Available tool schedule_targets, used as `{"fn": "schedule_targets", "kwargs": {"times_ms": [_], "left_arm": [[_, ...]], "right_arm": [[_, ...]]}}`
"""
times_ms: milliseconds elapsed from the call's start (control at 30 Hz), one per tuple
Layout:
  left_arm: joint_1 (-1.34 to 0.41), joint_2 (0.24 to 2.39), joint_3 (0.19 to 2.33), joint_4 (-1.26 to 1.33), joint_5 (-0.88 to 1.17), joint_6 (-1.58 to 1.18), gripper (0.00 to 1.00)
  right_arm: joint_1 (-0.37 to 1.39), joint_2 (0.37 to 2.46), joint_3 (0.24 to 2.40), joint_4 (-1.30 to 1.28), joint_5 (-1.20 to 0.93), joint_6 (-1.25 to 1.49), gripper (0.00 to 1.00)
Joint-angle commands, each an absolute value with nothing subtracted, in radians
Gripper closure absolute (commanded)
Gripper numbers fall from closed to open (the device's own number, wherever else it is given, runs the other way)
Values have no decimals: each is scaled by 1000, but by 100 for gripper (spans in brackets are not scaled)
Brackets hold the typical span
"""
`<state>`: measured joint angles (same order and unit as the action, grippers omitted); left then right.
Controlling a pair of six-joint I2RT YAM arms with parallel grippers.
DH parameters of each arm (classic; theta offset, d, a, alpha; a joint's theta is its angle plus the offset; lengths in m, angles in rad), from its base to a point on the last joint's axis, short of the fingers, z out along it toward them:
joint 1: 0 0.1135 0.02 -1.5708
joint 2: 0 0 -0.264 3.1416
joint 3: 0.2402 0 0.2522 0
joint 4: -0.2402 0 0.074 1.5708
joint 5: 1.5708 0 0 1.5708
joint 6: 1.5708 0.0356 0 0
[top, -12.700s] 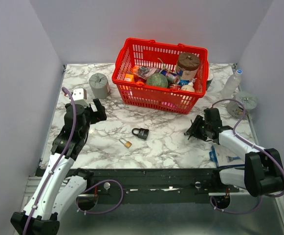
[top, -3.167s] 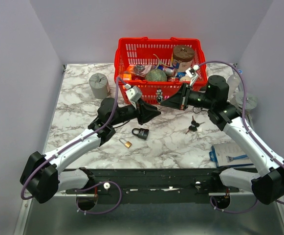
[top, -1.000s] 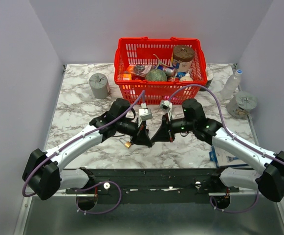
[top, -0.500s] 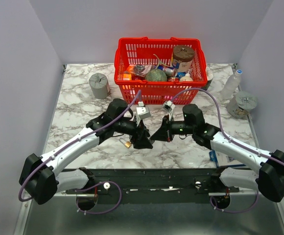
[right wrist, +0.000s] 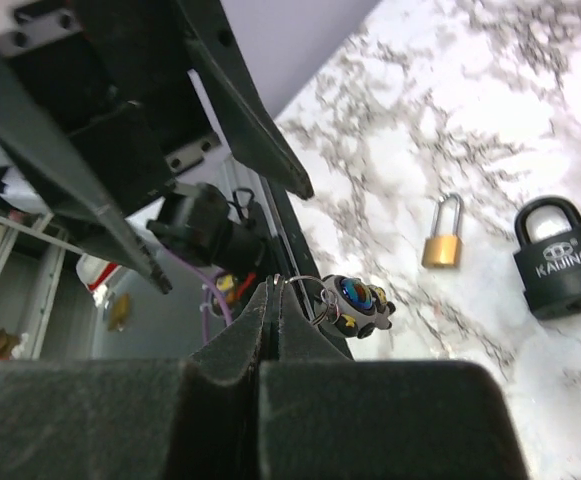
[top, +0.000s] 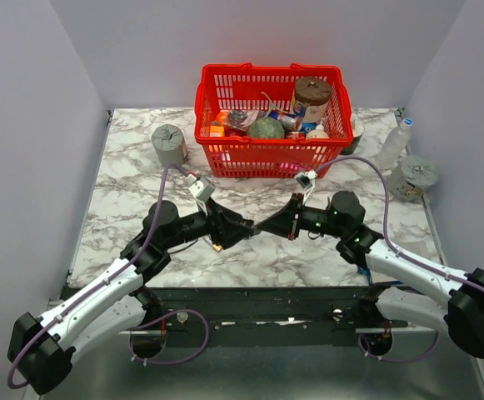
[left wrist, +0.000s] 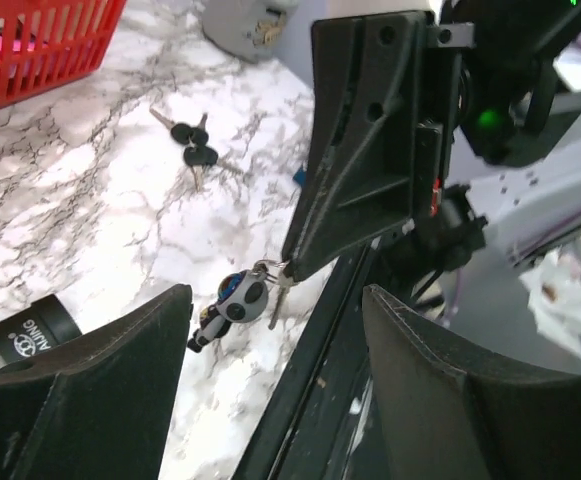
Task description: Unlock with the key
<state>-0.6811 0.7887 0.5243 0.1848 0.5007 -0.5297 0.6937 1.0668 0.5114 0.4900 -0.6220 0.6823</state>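
We see the key bunch [left wrist: 192, 147] lying flat on the bench [left wrist: 90, 200], right of the middle and apart from both tools. The right tool [right wrist: 273, 292] is pressed together on a charm ring [right wrist: 355, 297] — the left tool [left wrist: 277, 295] spread, empty, facing it.

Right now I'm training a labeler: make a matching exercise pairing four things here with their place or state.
1 key bunch
2 black padlock
3 charm ring
4 left gripper

A open, gripping nothing
B pinched by the right gripper
C flat on the marble beside the brass padlock
D loose on the marble, untouched

Pairs: 1-D, 2-C, 3-B, 4-A
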Motion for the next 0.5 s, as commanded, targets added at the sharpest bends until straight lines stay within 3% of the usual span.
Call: {"fn": "schedule_targets", "kwargs": {"times_ms": [0,467], "left_arm": [[-689,749,451,440,368,-782,25],[-741,687,365,456,276,-902,47]], "right_arm": [[692,1045,485,711,-586,788,99],[692,1081,476,808,-569,842,99]]}}
